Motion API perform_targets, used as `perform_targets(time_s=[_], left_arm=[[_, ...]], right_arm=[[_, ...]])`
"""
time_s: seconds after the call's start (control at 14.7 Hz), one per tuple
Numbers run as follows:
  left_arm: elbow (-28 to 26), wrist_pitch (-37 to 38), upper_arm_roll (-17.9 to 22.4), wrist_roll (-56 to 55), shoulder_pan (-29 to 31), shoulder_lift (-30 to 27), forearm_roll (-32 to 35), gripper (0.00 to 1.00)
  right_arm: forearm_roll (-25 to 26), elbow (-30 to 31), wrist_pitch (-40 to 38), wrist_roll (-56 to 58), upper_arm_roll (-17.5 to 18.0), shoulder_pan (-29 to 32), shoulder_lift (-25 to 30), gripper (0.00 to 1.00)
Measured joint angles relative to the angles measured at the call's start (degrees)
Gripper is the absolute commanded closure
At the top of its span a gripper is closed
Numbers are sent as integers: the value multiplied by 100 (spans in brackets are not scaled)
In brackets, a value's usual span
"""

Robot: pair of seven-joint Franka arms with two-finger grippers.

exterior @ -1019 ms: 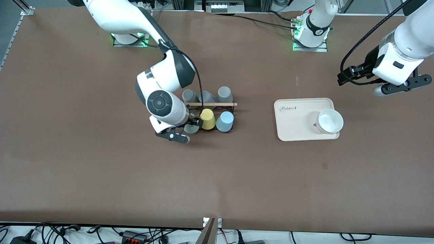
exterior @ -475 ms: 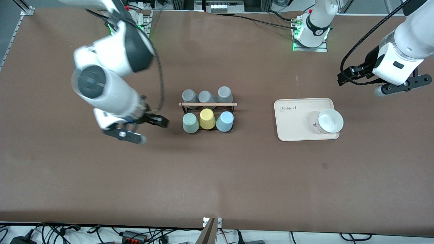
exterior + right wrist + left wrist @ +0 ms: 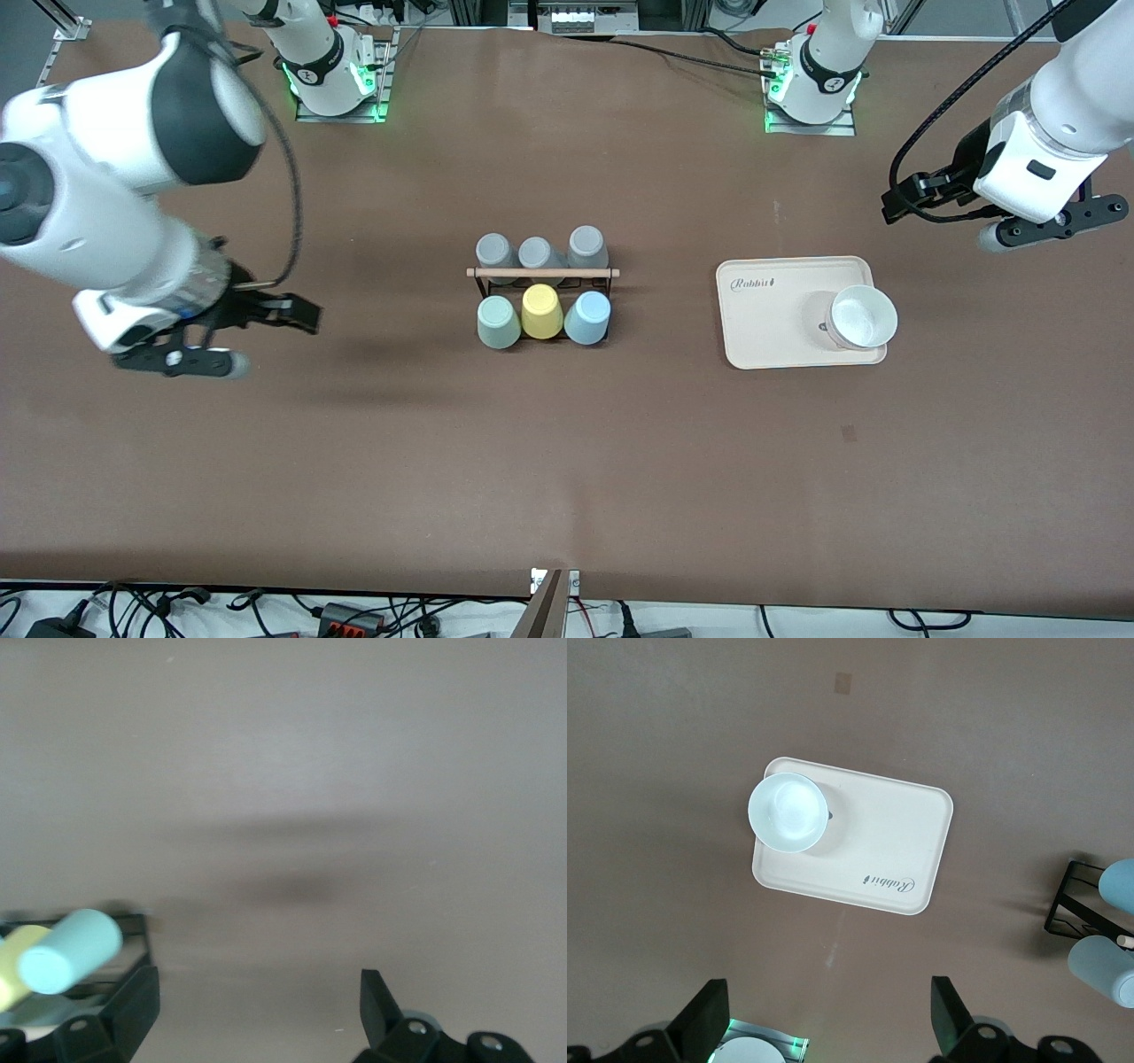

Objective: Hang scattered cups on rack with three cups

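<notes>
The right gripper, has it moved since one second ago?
Yes. The right gripper has left the rack and now hangs over bare table toward the right arm's end.

A wide brown matte surface (image 3: 567,461) fills nearly the whole front view, evenly lit, with soft shadows lying across it toward the right arm's end. Along its edge nearest the front camera runs a pale strip strewn with black cables and power adapters (image 3: 337,613). At the upper edge, more cables (image 3: 673,53) and metal framing (image 3: 62,22) show.
</notes>
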State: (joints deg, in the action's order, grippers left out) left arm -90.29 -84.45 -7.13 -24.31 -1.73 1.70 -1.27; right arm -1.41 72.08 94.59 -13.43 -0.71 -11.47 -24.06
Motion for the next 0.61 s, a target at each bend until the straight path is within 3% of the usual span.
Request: perform_targets(time_s=[0.2, 0.61], left_arm=[[0, 0, 0, 0, 0, 0, 0, 0], [0, 0, 0, 0, 0, 0, 0, 0]], right_arm=[[84, 4, 250, 404, -156, 343, 106, 0], [83, 22, 289, 1260, -147, 1181, 295, 0]])
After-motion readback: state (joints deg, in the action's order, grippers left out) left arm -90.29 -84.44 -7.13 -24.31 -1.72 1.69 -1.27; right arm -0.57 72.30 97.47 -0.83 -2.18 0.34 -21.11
